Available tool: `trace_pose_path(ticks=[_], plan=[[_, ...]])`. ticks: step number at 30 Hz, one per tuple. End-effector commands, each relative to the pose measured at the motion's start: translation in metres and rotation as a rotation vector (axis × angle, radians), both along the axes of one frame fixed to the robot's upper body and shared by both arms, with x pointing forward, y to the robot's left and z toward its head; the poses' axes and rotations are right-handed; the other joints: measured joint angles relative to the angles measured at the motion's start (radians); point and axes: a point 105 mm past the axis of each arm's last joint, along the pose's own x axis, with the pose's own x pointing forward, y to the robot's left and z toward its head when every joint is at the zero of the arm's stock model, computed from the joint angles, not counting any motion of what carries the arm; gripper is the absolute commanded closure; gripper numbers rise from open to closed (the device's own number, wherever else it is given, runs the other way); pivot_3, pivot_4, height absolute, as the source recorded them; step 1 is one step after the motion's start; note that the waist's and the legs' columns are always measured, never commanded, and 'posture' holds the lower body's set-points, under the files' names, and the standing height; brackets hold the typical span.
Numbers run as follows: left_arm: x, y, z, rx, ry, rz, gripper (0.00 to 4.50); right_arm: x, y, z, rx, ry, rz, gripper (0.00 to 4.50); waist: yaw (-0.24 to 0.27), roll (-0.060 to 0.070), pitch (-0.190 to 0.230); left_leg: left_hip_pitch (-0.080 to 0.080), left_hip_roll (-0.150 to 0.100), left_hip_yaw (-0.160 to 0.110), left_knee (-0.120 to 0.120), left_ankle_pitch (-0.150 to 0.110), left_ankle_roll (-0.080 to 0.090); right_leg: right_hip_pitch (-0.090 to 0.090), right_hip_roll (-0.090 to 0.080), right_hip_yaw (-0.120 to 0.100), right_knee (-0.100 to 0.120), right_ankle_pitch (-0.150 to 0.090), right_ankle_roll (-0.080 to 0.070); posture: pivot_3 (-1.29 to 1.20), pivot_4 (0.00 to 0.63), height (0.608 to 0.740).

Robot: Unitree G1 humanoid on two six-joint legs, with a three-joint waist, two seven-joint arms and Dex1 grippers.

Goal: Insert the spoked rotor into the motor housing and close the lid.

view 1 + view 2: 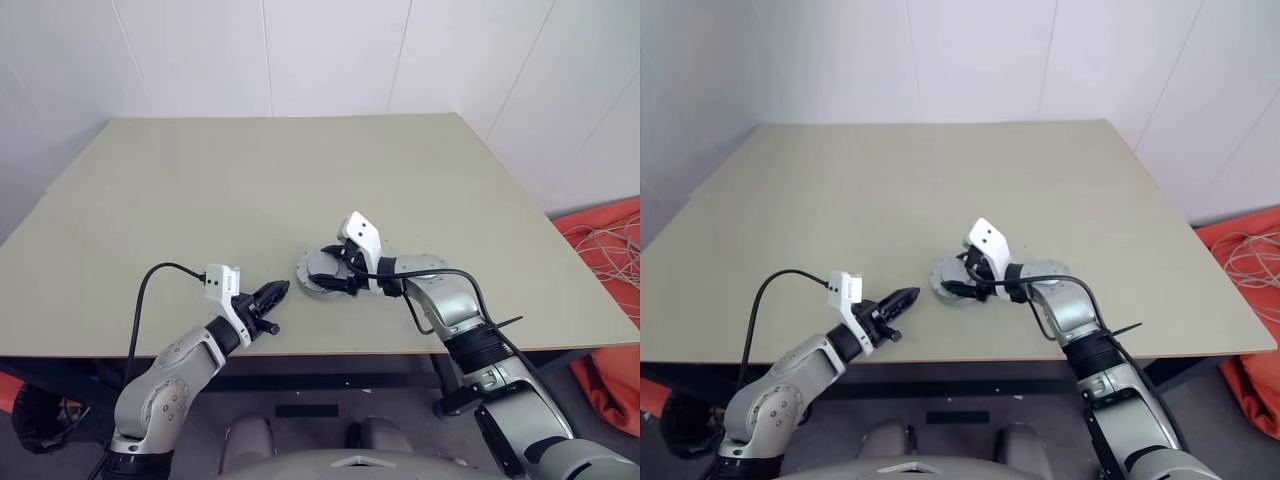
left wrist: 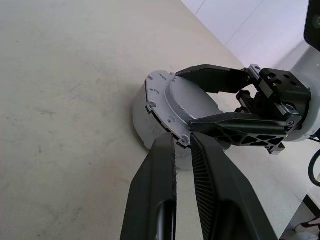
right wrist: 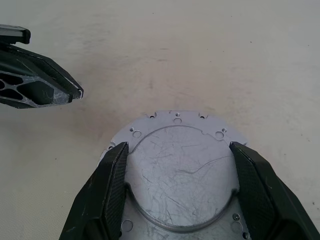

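Surface: a broad, pale olive-beige table [image 1: 200,200] with a matte top, faintly scuffed in the wrist views.
Room: plain white panelled walls [image 1: 330,50] behind the table; orange fabric [image 1: 612,300] with a tangle of pale cable lies on the floor off the table's right edge.
Task thing: a round, flat silver-grey metal lid [image 3: 180,165], scratched, with small holes around its rim, sits on a short pale grey cylindrical body [image 2: 142,117] near the table's front edge, a little right of centre. This is probably the motor housing with its cover on, though no windings or rotor can be made out.
Right arm: reaches in from the right, bent at the elbow, wrist turned toward the left. The right gripper [image 1: 318,274] has its two black fingers [image 3: 107,192] spread wide, one against each side of the lid's raised disc.
Left arm: comes up from the lower left, pointing right and slightly down. The left gripper [image 1: 280,292] has its fingers nearly together, holding nothing, tips just beside the cylinder and apart from it.
Right wrist view: the lid's scratches and rim holes, with the left gripper's tip at one side.
Left wrist view: the cylinder's side wall and the lid sitting slightly tilted on it.
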Motion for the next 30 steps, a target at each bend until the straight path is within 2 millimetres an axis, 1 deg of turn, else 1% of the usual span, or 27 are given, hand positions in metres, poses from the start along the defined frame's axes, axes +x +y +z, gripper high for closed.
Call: trace_pose_path(ticks=[1, 13, 21, 25, 30], plan=[[0.0, -0.003, 0.012, -0.011, -0.047, -0.012, 3.93, 0.005, -0.003, 0.001, -0.047, -0.025, -0.006, 1.39, 0.0, 0.0, 0.0, 0.0, 0.0, 0.0, 0.0, 0.0, 0.0, 0.0, 0.0, 0.0, 0.0, 0.0, 0.0, 0.0, 0.0, 0.74], [-0.001, -0.005, 0.012, -0.012, -0.048, -0.015, 3.93, -0.001, -0.006, -0.002, -0.083, 0.033, 0.025, 1.39, 0.001, 0.0, 0.0, 0.0, 0.0, 0.0, 0.0, 0.0, 0.0, 0.001, 0.0, 0.0, -0.001, 0.0, 0.0, 0.0, 0.0, 0.74], [0.001, -0.005, 0.013, -0.012, -0.052, -0.017, 3.93, 0.001, -0.007, -0.002, -0.094, 0.033, 0.013, 1.39, 0.001, 0.0, 0.0, 0.0, 0.0, 0.0, -0.002, 0.0, 0.0, 0.001, 0.0, 0.0, -0.003, 0.0, 0.0, 0.0, 0.0, 0.74], [0.014, -0.001, 0.019, 0.029, -0.087, -0.026, 3.93, 0.0, -0.006, -0.003, -0.097, 0.033, 0.012, 1.39, 0.002, 0.0, 0.0, 0.0, 0.0, 0.0, -0.002, 0.0, 0.0, 0.001, 0.0, 0.0, -0.003, 0.0, 0.0, 0.0, 0.0, 0.74], [0.039, 0.004, 0.035, 0.066, -0.146, -0.028, 3.93, 0.0, -0.006, -0.005, -0.095, 0.031, 0.004, 1.39, 0.001, 0.0, 0.0, 0.001, 0.0, 0.0, -0.002, 0.0, 0.0, 0.002, 0.0, 0.0, -0.003, 0.0, 0.0, 0.0, 0.0, 0.74]])
